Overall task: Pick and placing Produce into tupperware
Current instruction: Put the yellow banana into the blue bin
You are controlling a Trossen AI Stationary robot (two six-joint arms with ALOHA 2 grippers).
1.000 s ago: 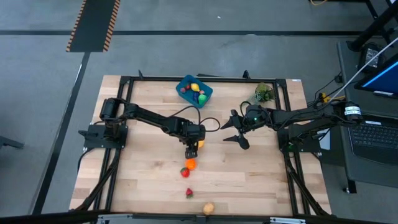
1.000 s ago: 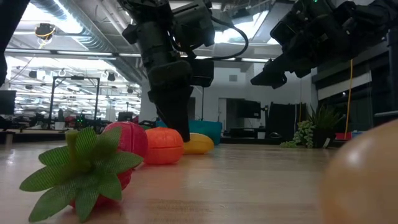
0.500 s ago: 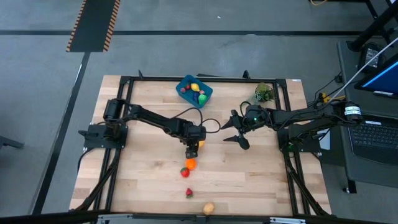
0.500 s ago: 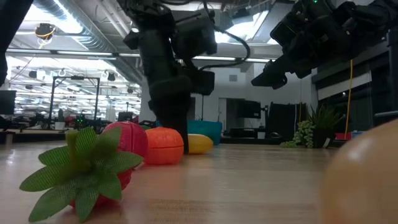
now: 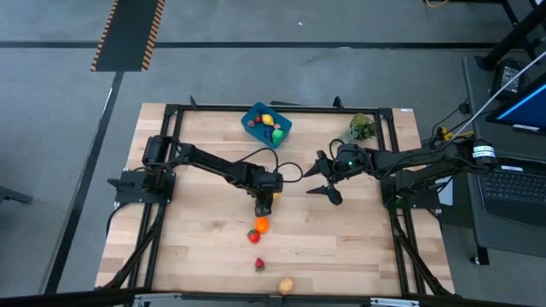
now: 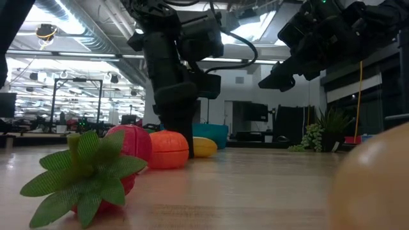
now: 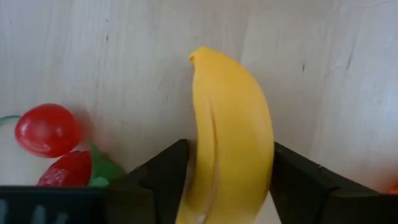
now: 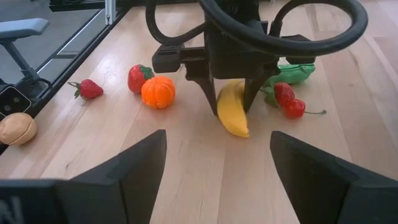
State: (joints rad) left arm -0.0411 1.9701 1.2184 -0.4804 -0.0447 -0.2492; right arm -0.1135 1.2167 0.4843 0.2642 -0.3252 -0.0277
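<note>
At the centre of the high view we see the left pincer point(image 5: 264, 207) lowered onto a yellow toy banana point(image 7: 230, 130) lying on the pale wooden worktop point(image 5: 341, 239), its fingers point(image 7: 161, 174) closed against both sides of it. The right pincer point(image 5: 322, 181) hovers right of centre, jaws wide and empty. The blue rectangular plastic container point(image 5: 266, 124) sits at upper centre, holding several toy fruits.

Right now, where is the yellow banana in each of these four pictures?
High view: banana mid-table, mostly hidden under the left gripper.
Low view: banana behind the orange fruit.
Left wrist view: banana fills the centre, between the fingers.
Right wrist view: banana centre, left gripper around it.
Shared landmark: the orange fruit beside it.
</note>
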